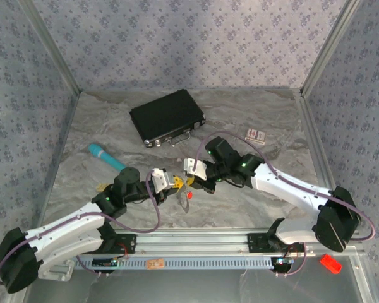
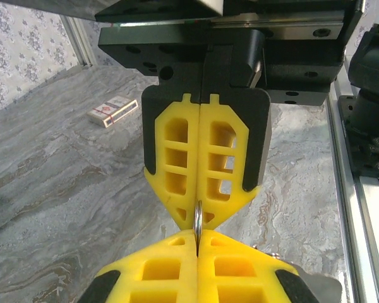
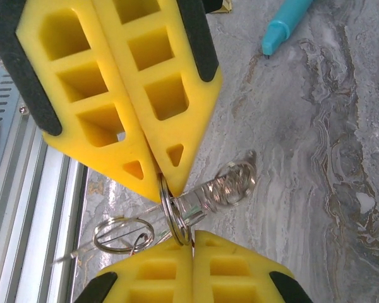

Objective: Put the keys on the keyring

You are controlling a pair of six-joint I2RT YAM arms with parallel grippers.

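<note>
Centrally on the table [image 1: 114, 120], you have both grippers meeting tip to tip. Your left gripper [image 2: 197, 243] has its yellow fingers pressed together on one side of the keyring [image 2: 199, 221], a small double-coiled metal loop standing on edge. Your right gripper [image 2: 200, 208] pinches the same loop from the opposite side. Right wrist view: metal keys, blurred by motion, show behind the loop, and a smaller wire ring [image 3: 119, 235] lies just beside it. Top view: a red-headed key [image 1: 188, 196] sits just below the meeting fingertips; whether it hangs from the loop, cannot tell. Also noted: black case [image 1: 167, 117] well behind the grippers, teal stick [image 1: 105, 156] off to the left, small card box [image 1: 255, 134] at right rear.
</note>
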